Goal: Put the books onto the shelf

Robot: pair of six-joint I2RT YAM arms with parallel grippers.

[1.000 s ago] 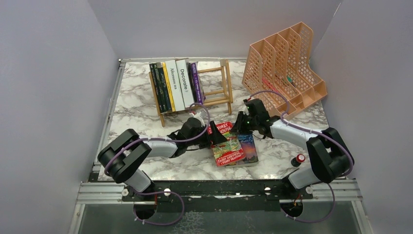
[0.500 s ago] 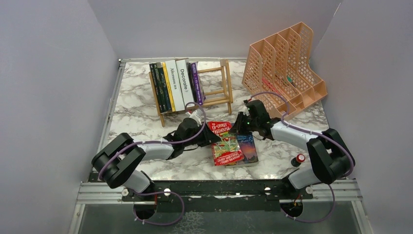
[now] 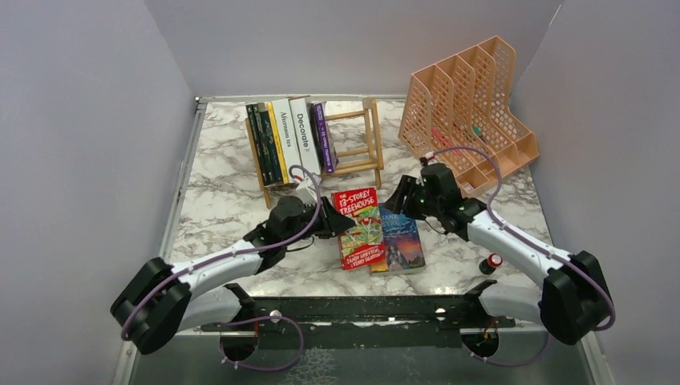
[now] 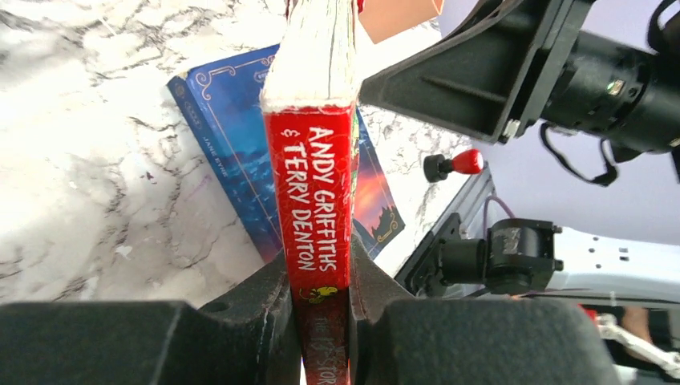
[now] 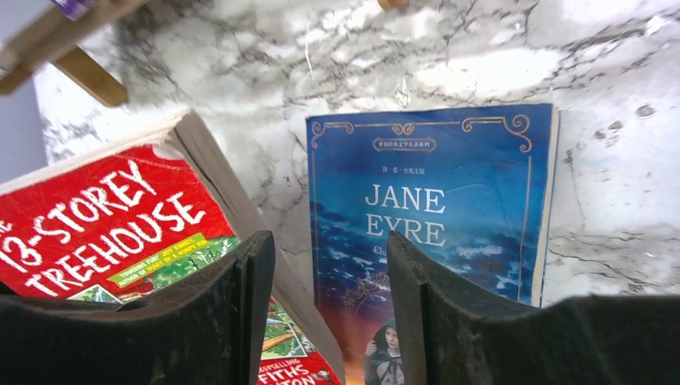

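And there it was: the left gripper (image 3: 340,224) had its jaws closed tight on the red book (image 3: 358,227), pinching the spine by its upper half, the fingers (image 4: 269,309) pressed to both covers in the left wrist view. That red book sat tilted in the middle of the marble table (image 3: 224,200), its right side overlapping the left edge of the blue book (image 3: 402,241), which lay flat, cover up. Whether the red one touched the table could not be told. Over on the right, the right gripper (image 3: 398,204) hung just above the far end of the blue book, jaws well apart and nothing between them. The shelf (image 3: 373,132) stood at the far side, a row of books (image 3: 290,140) upright in its left half, and the peach file organiser (image 3: 469,104) stood far right.
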